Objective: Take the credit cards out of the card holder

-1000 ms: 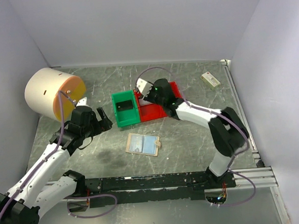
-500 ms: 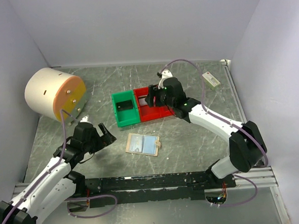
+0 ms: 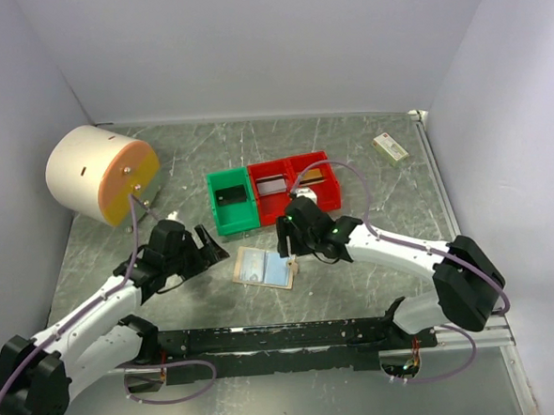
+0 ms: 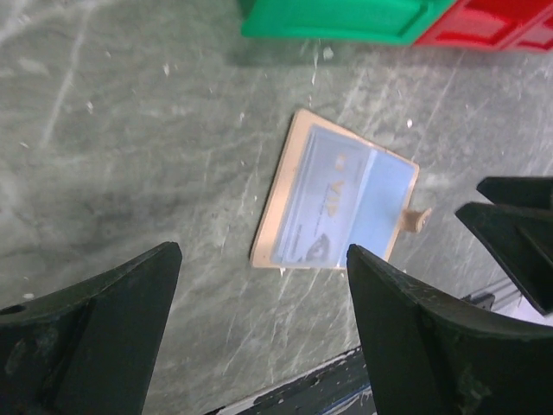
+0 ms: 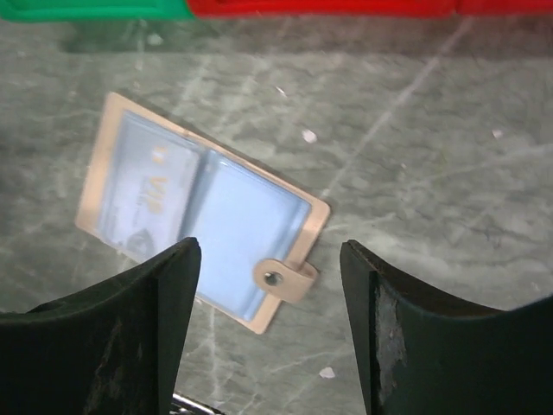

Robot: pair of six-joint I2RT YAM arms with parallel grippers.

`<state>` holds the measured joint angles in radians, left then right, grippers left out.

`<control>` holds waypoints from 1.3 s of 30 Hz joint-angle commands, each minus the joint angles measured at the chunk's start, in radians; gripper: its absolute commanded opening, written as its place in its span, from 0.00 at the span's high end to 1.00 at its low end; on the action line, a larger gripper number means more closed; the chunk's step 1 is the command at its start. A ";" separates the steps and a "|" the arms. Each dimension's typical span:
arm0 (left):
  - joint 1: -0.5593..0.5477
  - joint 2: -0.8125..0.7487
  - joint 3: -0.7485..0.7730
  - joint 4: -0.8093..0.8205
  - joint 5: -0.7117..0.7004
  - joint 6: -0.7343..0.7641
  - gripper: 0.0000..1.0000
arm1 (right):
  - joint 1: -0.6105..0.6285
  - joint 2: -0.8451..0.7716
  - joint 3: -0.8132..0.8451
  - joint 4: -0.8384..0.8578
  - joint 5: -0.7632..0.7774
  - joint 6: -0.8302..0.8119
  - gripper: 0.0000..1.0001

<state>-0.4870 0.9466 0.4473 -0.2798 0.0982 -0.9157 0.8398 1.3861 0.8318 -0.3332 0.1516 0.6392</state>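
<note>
Tan card holder (image 5: 203, 220) lies open on the table (image 5: 415, 173) between our open, empty grippers; we should pin its tab side with the right gripper (image 5: 266, 259) and slide the credit card (image 5: 138, 194) out with the left gripper (image 4: 263, 255)

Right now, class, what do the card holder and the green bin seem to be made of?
Card holder: probably leather or imitation, matte tan edge; pockets look like glossy pale-blue plastic. Green bin: likely moulded plastic, uniform colour, smooth walls.
</note>
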 commanded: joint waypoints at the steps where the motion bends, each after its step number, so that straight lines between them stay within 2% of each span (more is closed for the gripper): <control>1: -0.047 -0.097 -0.101 0.133 0.029 -0.079 0.10 | 0.010 -0.010 -0.072 -0.036 0.040 0.042 0.32; 5: -0.064 -0.158 -0.138 0.154 0.037 -0.089 0.07 | 0.014 0.049 -0.068 0.006 -0.018 0.021 0.30; 10: -0.085 -0.129 -0.141 0.113 0.027 -0.082 0.06 | 0.013 0.137 -0.033 0.048 -0.040 0.023 0.32; 15: -0.112 -0.115 -0.143 0.069 -0.002 -0.082 0.07 | 0.028 0.148 -0.043 0.025 -0.014 0.007 0.54; 19: -0.117 -0.133 -0.146 0.055 -0.022 -0.086 0.07 | 0.033 0.087 -0.115 0.014 -0.001 -0.023 0.80; 24: -0.119 -0.127 -0.147 0.064 -0.021 -0.085 0.07 | 0.035 0.016 -0.164 -0.023 -0.023 -0.056 1.00; 31: -0.140 -0.095 -0.151 0.097 -0.010 -0.071 0.07 | 0.070 -0.069 -0.199 0.003 -0.178 -0.251 1.00; 39: -0.186 -0.046 -0.134 0.112 -0.043 -0.071 0.08 | 0.199 -0.047 -0.164 0.025 -0.264 -0.330 1.00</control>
<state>-0.6498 0.8806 0.3065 -0.2001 0.0906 -0.9955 0.9924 1.3247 0.6434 -0.3286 -0.0395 0.3855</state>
